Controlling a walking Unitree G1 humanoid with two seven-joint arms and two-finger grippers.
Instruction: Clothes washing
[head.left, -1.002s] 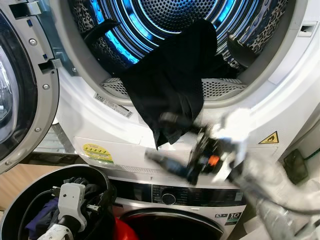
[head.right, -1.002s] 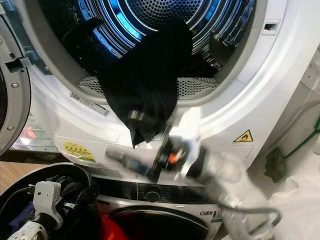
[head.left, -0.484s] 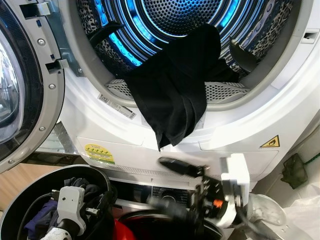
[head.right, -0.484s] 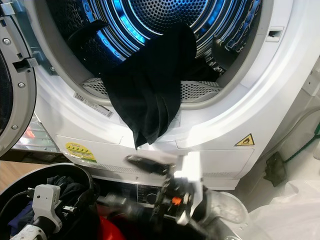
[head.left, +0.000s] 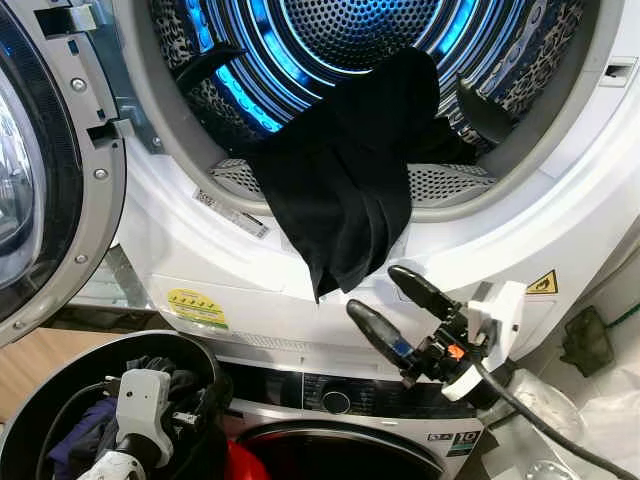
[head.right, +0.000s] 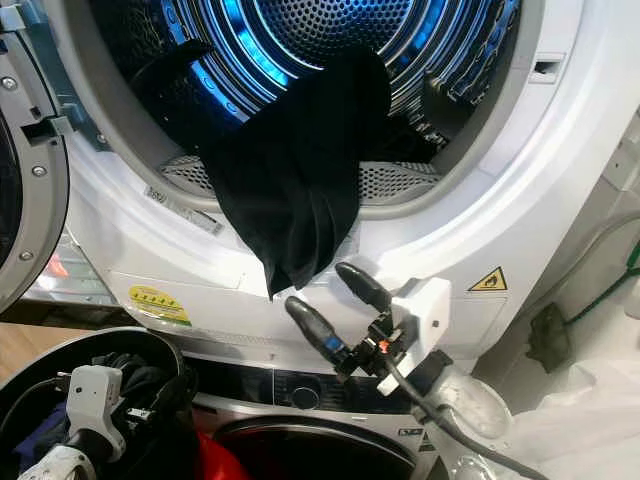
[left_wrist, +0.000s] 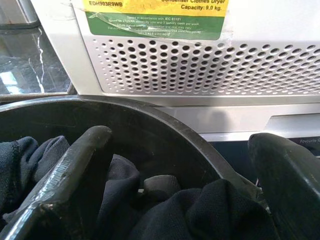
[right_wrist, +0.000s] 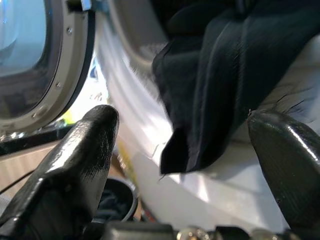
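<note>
Here the black garment (head.left: 345, 190) drapes out of the open dryer drum (head.left: 350, 60) over its lower rim, its long axis running downward to a hanging tip just above and to the robot's left of the right gripper (head.left: 390, 300), whose fingers stand wide apart and empty. The left gripper (left_wrist: 185, 165), likewise spread and holding nothing, hovers over dark clothes in the black basket (head.left: 60, 375) well below. The right arm is judged nearer, needing a short upward reach.

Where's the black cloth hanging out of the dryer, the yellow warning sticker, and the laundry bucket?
black cloth (head.left: 345, 190), left eye view, middle of the fabric.
yellow warning sticker (head.left: 542, 283), left eye view, its centre.
laundry bucket (left_wrist: 165, 131), left wrist view, inner wall.
</note>
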